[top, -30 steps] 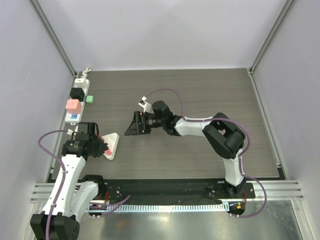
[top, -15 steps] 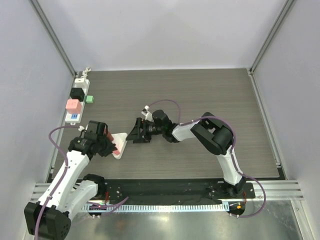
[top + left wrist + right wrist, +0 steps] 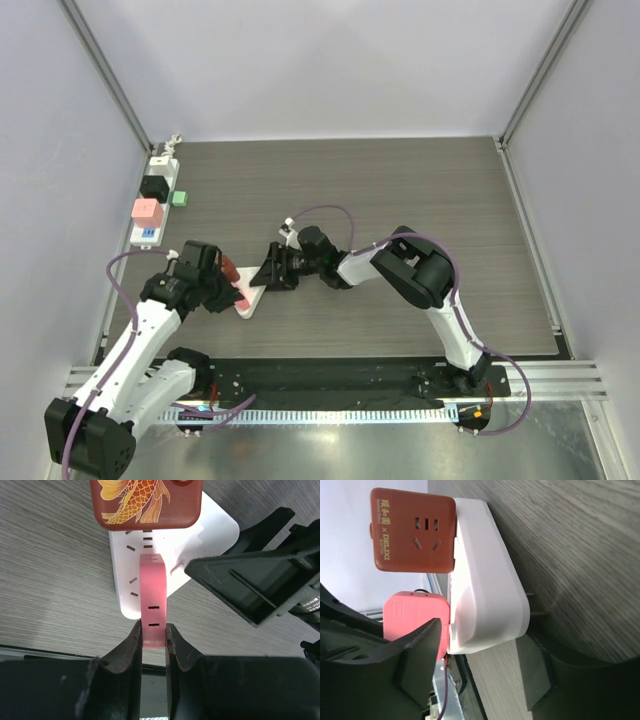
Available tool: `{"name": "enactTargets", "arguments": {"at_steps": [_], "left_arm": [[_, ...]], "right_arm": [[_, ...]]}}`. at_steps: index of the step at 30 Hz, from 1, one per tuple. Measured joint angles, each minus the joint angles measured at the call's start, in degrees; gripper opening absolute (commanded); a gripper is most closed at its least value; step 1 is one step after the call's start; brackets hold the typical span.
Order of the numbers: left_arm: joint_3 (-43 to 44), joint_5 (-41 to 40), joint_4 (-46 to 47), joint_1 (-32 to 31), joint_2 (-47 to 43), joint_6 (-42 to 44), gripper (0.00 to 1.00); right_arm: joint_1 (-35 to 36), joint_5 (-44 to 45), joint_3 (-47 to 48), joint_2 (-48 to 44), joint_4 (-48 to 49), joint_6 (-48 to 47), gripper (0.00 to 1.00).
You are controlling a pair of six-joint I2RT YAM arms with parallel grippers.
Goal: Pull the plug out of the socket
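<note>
My left gripper (image 3: pixel 232 290) is shut on a pink plug (image 3: pixel 152 600) that sits in a short white outlet block (image 3: pixel 212 530). A red-brown adapter (image 3: pixel 147 502) with a goldfish print is plugged in beside it. My right gripper (image 3: pixel 268 272) is open, and its jaws straddle the rounded end of the block (image 3: pixel 485 590). One finger (image 3: pixel 415 655) is by the pink plug (image 3: pixel 415 612), the other under the block. In the left wrist view the pink plug is pinched between my fingertips (image 3: pixel 153 630). The block is held tilted above the table.
The long white power strip socket (image 3: pixel 160 170) lies along the far left edge with a black plug (image 3: pixel 154 187) and a pink plug (image 3: pixel 147 212) on it. A green cube (image 3: pixel 180 197) sits beside it. Metal frame posts stand at the back corners.
My left gripper carried the pink plug and white block right and a little nearer. My right gripper moved down until its open jaws came around the block's end.
</note>
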Motion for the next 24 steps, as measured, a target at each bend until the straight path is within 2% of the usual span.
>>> {"name": "enactTargets", "arguments": {"at_steps": [1, 5, 9, 11, 18, 21, 24], "left_arm": [[0.0, 0.09, 0.0, -0.2, 0.0, -0.11, 0.0], [-0.04, 0.33, 0.0, -0.46, 0.02, -0.24, 0.0], [-0.13, 0.31, -0.07, -0.55, 0.74, -0.02, 0.0], [-0.11, 0.22, -0.04, -0.55, 1.01, 0.31, 0.0], [3.39, -1.25, -2.1, -0.55, 3.21, 2.27, 0.0], [4.76, -1.88, -2.84, -0.55, 3.54, 2.67, 0.0], [6.58, -2.36, -3.54, -0.57, 3.69, 2.93, 0.0]], "right_arm": [[0.0, 0.09, 0.2, 0.24, -0.22, -0.13, 0.59], [0.09, 0.5, 0.98, 0.85, -1.62, -1.14, 0.51], [0.09, -0.24, 1.92, 1.36, -1.92, -1.51, 0.38], [0.11, -0.44, 2.6, 1.64, -2.45, -1.75, 0.35], [0.09, -1.4, 5.09, 2.6, -3.65, -1.9, 0.08], [0.0, -1.46, 5.75, 2.6, -3.85, -1.95, 0.01], [0.0, -1.07, 6.05, 2.62, -5.18, -3.52, 0.01]]}}
